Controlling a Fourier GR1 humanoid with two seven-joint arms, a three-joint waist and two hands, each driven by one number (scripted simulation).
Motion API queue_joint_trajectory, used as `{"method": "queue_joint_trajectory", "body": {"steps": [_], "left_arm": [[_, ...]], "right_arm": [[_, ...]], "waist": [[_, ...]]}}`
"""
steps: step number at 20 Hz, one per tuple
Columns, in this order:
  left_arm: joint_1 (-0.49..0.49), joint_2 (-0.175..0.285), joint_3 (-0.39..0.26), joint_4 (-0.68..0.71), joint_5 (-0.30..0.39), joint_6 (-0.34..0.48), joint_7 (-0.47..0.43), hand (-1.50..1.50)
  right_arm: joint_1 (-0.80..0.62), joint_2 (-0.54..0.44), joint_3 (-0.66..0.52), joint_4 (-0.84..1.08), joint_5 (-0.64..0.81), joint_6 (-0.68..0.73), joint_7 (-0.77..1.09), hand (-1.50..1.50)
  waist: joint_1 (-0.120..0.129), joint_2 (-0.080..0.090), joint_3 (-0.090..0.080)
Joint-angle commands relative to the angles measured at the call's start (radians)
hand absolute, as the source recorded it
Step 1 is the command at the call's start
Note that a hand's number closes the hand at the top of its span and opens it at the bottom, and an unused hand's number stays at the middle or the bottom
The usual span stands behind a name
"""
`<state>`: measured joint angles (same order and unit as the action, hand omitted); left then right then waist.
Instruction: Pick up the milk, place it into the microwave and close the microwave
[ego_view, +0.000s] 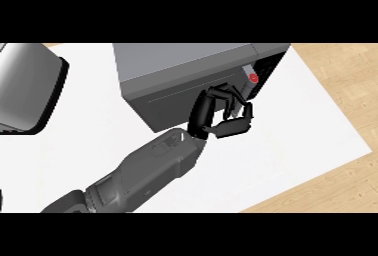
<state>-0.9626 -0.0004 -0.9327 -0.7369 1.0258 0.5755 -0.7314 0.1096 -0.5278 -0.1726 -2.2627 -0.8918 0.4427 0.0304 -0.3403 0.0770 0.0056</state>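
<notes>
Late stage: left hand (203, 112), fingers curled on nothing visible, against the front of the microwave (184, 62) near the surface's (295, 140) far edge; milk unseen, presumably inside; door closure unconfirmed.

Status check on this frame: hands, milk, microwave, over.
Left robot hand curled at the grey box-shaped microwave's front, holding nothing visible. Right robot hand out of view. Milk unconfirmed: small white-and-red patch at the right edge. Nothing blocking.
</notes>
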Motion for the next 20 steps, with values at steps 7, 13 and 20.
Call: {"method": "queue_joint_trajectory", "body": {"steps": [7,13,20], "left_arm": [[-0.026,0.000,-0.003,0.154,0.061,0.053,0.103,1.50],[0.008,0.000,-0.009,0.164,0.110,0.060,0.104,1.50],[-0.002,0.000,-0.034,0.175,0.143,0.026,0.106,-1.50]], "right_arm": [[-0.011,-0.032,-0.029,-0.011,-0.055,0.007,0.014,-1.50],[0.007,-0.040,-0.049,-0.038,-0.081,-0.003,0.023,-1.50],[0.034,-0.048,-0.071,-0.052,-0.098,-0.016,0.037,-1.50]], "waist": [[0.047,0.004,-0.005],[0.087,-0.002,-0.007],[0.103,-0.002,-0.006]]}}
